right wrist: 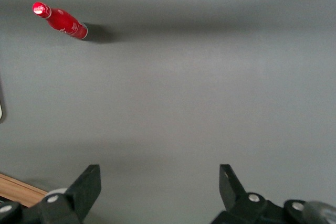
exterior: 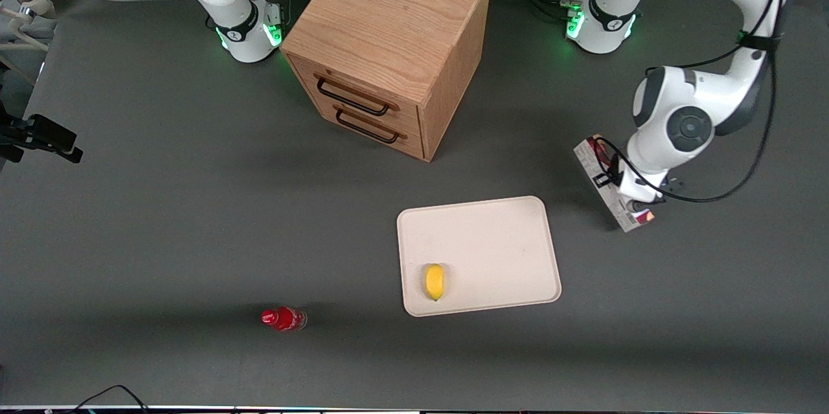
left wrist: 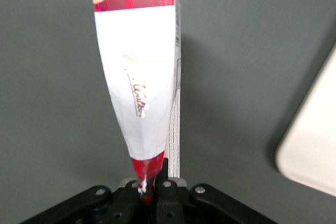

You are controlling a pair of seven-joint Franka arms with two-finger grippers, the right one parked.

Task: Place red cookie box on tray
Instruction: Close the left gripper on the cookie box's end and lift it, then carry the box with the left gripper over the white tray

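Left gripper (left wrist: 152, 190) clamped on the red cookie box (exterior: 607, 182), beside the tray (exterior: 518, 219).

In the front view the box sits at roughly 2 o'clock from the tray, toward the working arm's end of the table, apart from the rim; it appears lifted off the table, though contact is hard to judge. The wrist view shows the fingers closed on one end of the box (left wrist: 139, 77), with a tray corner (left wrist: 310, 150) near. A lemon (exterior: 434, 281) lies on the tray. A red bottle (exterior: 283, 319) lies at 9 o'clock from the tray; the wooden drawer cabinet (exterior: 388, 45) stands at 11 o'clock.
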